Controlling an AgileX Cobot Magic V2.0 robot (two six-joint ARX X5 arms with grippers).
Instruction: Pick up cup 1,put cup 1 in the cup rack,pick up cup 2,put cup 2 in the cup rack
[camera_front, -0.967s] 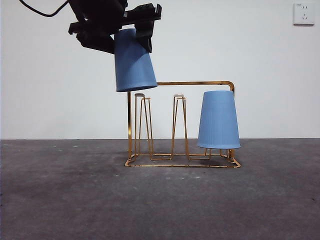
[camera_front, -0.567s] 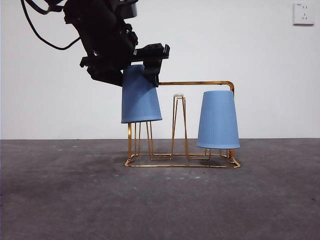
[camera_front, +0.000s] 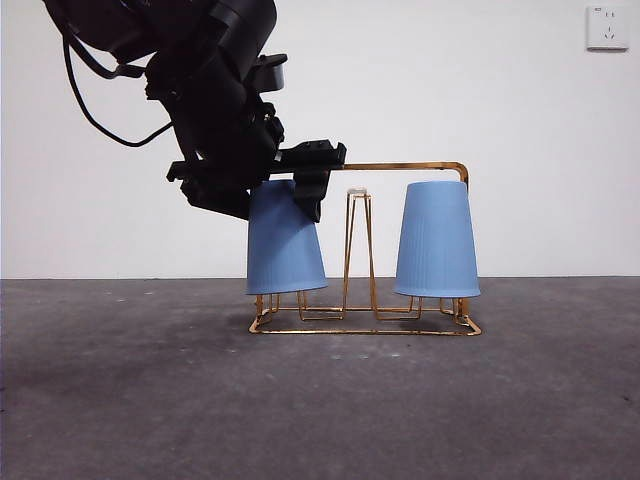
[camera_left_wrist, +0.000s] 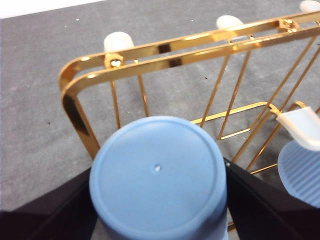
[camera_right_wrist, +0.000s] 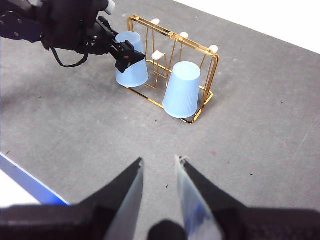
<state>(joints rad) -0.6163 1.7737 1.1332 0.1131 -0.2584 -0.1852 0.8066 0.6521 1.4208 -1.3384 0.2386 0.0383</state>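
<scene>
The gold wire cup rack (camera_front: 400, 166) stands on the grey table. My left gripper (camera_front: 292, 185) is shut on a blue cup (camera_front: 285, 245), held upside down over the rack's left peg, with its rim just above the wire base. In the left wrist view the black jaws clamp both sides of this cup (camera_left_wrist: 157, 155), with the rack's frame (camera_left_wrist: 165, 52) behind it. A second blue cup (camera_front: 437, 240) sits upside down on the right peg. The middle peg (camera_front: 358, 195) is bare. My right gripper (camera_right_wrist: 159, 161) is nearly closed and empty, high and well away from the rack (camera_right_wrist: 200, 50).
A white wall socket (camera_front: 608, 27) is at the top right. The left arm and its cable (camera_front: 200, 80) fill the space above and left of the rack. A blue-and-white table edge (camera_right_wrist: 30, 185) shows in the right wrist view.
My left gripper has come down with the blue cup, from above the rack's top bar onto the left peg, almost to the base. The second cup and the rack have not moved.
</scene>
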